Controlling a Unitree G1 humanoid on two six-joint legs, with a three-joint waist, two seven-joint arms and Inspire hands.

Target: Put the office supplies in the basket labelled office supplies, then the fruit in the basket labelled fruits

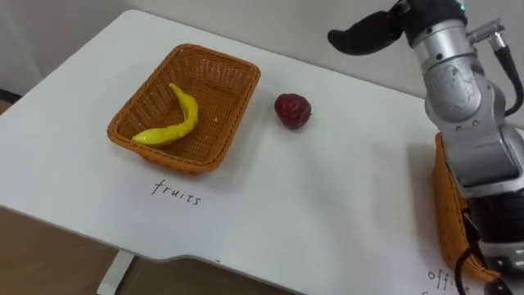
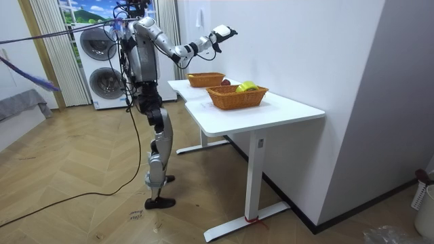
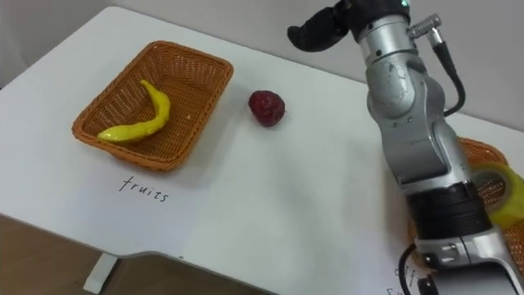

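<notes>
Fruit sorting now hinges on the dark red round fruit [image 1: 292, 110], which lies on the white counter [image 1: 327, 197] just right of the brown wicker basket [image 1: 209, 160] holding a yellow banana [image 1: 176, 121]. The right robot hand [image 1: 368, 31], the nearer one, hangs raised beyond the fruit and to its right, fingers loosely straight and empty.

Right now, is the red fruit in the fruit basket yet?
Out. The red fruit lies on the table, beside the basket holding the banana.
</notes>
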